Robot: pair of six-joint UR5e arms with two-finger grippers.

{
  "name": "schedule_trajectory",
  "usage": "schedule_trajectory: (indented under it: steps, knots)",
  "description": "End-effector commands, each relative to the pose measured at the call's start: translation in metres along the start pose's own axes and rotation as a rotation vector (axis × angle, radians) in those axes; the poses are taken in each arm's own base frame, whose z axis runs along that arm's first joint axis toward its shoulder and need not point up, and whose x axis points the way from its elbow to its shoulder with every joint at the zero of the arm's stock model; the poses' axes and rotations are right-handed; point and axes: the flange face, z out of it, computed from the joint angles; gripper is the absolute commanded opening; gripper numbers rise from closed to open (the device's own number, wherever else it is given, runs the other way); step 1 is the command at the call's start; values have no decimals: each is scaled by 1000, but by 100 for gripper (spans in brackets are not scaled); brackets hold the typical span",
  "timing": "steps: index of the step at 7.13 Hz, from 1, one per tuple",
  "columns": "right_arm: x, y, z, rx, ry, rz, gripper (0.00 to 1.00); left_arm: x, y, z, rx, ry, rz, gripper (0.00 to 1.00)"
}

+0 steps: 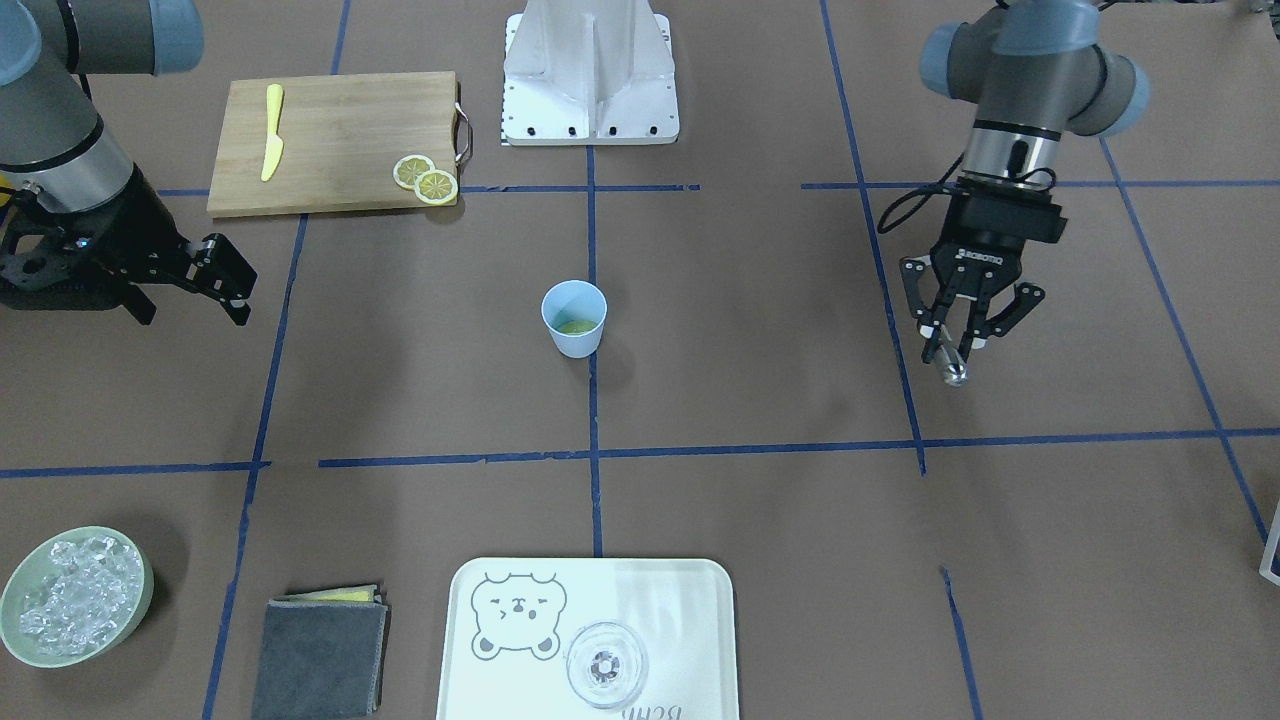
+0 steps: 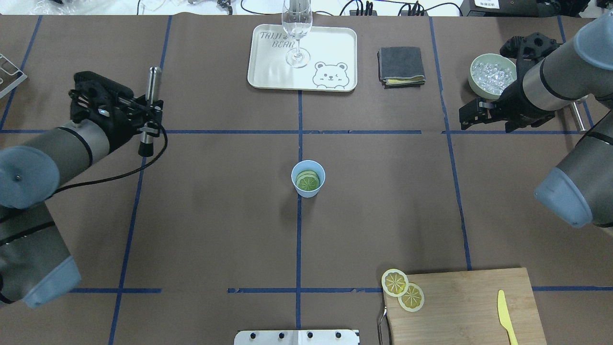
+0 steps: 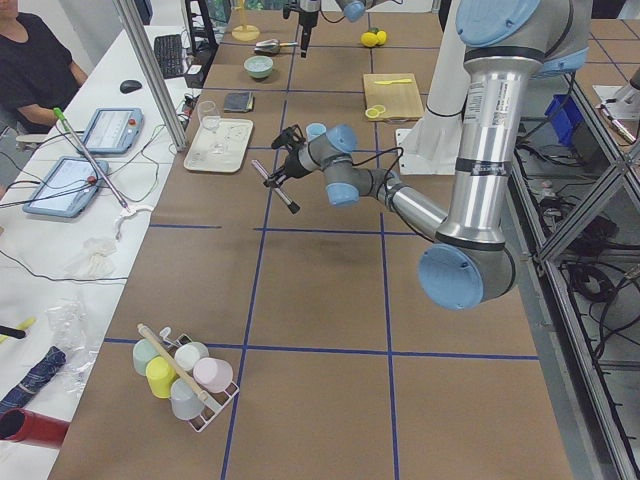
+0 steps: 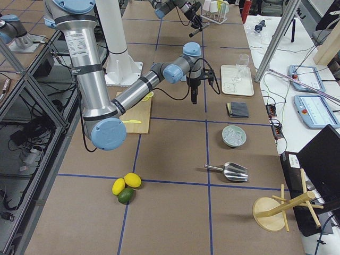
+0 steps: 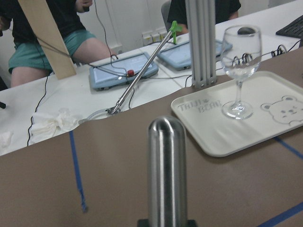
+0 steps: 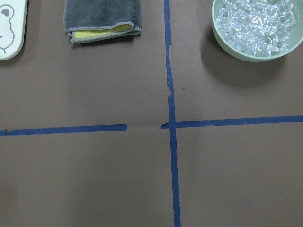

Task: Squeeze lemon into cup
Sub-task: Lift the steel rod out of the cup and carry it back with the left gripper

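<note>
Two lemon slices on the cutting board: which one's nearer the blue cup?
The lemon slice at the cutting board's corner, on the side facing the cup. The other slice touches it but lies further in, toward the yellow knife.

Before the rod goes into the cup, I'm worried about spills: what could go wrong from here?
1. The cup stands unheld; the right claw is open, away by the ice bowl, so an off-centre push on the lemon slice inside could tip it.
2. The metal rod in the left claw is tilted and might catch the cup's rim.
</note>
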Motion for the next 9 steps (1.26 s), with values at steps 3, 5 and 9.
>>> schedule_trajectory:
  steps: [3, 5, 9]
  knots:
    - [18, 1, 3, -6, 19, -25, 100, -75, 64, 15, -565, 31, -309, 0]
    - [17, 1, 2, -6, 15, -26, 100, -73, 61, 57, -650, -28, -438, 0]
    - [17, 1, 1, -5, 14, -27, 100, -73, 57, 84, -661, -38, -424, 0]
